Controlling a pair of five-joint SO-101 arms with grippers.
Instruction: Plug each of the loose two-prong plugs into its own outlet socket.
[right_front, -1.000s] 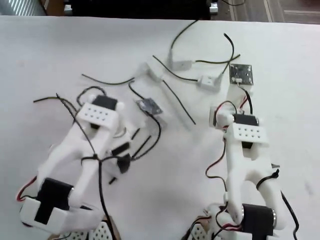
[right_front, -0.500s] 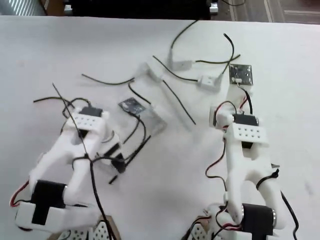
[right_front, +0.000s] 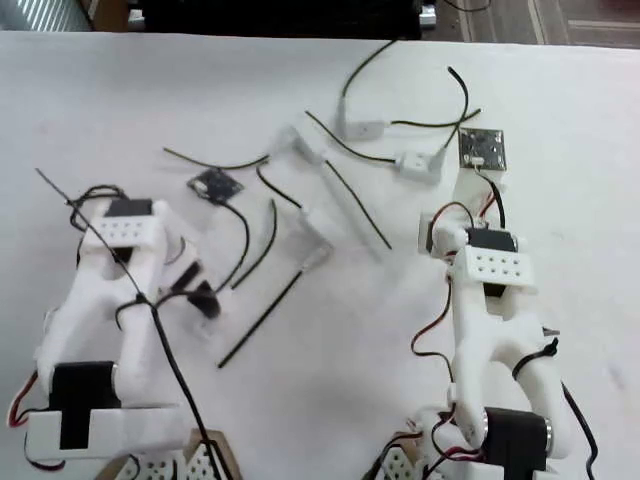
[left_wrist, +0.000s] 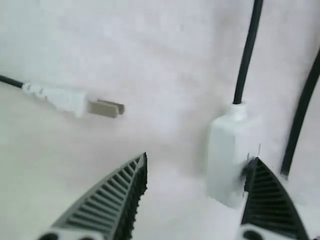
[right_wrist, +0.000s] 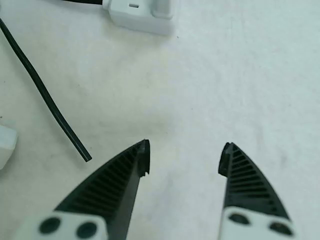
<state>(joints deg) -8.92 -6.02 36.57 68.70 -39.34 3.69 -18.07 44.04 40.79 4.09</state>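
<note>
White two-prong plug lies flat, unplugged, apart from white socket block.

A white table lies beneath both grippers, its matt, faintly mottled surface spreading between the fingertips of the left gripper and out ahead of them, and likewise under and ahead of the right gripper. Well ahead of both, past the table's far edge, runs a dark strip. Farther off, ahead of the right gripper and out to its right, is a wooden floor. A ribbed grey thing sits far ahead of the left gripper, off to its left. Well behind the left gripper, at the table's near edge, lies a brown piece, too small to tell.
</note>
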